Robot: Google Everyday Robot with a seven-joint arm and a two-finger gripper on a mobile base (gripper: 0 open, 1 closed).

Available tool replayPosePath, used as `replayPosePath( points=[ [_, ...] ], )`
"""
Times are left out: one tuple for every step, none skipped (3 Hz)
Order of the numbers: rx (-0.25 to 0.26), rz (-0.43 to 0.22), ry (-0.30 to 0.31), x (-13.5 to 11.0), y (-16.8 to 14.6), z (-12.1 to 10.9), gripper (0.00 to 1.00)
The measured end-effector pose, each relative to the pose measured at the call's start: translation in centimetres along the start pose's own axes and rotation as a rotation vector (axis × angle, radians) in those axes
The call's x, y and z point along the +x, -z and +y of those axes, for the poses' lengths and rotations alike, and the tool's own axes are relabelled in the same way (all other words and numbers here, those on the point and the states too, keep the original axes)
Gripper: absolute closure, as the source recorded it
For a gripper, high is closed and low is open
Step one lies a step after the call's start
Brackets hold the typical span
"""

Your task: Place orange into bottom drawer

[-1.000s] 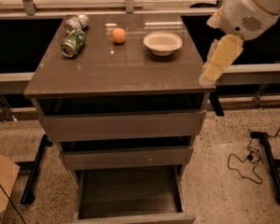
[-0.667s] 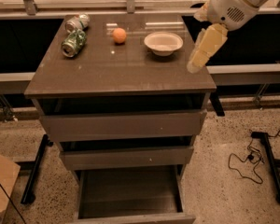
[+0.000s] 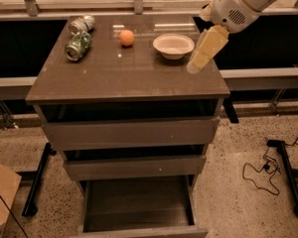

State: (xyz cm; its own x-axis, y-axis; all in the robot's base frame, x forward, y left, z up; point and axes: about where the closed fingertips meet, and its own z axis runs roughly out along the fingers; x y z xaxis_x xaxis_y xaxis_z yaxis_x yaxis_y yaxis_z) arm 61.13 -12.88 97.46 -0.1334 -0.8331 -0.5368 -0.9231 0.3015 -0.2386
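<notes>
The orange (image 3: 126,37) sits on the cabinet's brown top (image 3: 124,76), toward the back, between the cans and the bowl. The bottom drawer (image 3: 138,205) is pulled out at the foot of the cabinet, and its dark inside shows nothing in it. My gripper (image 3: 194,67) hangs from the white arm at the upper right, its cream fingers pointing down over the top's right side, just in front of and right of the bowl. It is well to the right of the orange and holds nothing that I can see.
A cream bowl (image 3: 173,45) stands right of the orange. Two crushed cans (image 3: 79,44) lie at the back left. The two upper drawers (image 3: 131,133) stand slightly open. A cardboard box (image 3: 1,195) is on the floor at left, and a cable (image 3: 260,170) and stand legs at right.
The arm has swung left and toward the cabinet, bringing my gripper from beyond the right edge to over the top beside the bowl. The orange, the bowl and the cans have not moved.
</notes>
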Motion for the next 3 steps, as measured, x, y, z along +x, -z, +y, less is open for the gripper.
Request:
replayPosePath(
  points=[
    [0.042,-0.064,0.001,-3.8,-5.0,-3.4,0.00],
    [0.038,-0.110,-0.007,-6.2,-8.7,-5.6,0.00],
    [0.000,-0.149,-0.035,-8.2,-12.9,-7.4,0.00]
  ],
)
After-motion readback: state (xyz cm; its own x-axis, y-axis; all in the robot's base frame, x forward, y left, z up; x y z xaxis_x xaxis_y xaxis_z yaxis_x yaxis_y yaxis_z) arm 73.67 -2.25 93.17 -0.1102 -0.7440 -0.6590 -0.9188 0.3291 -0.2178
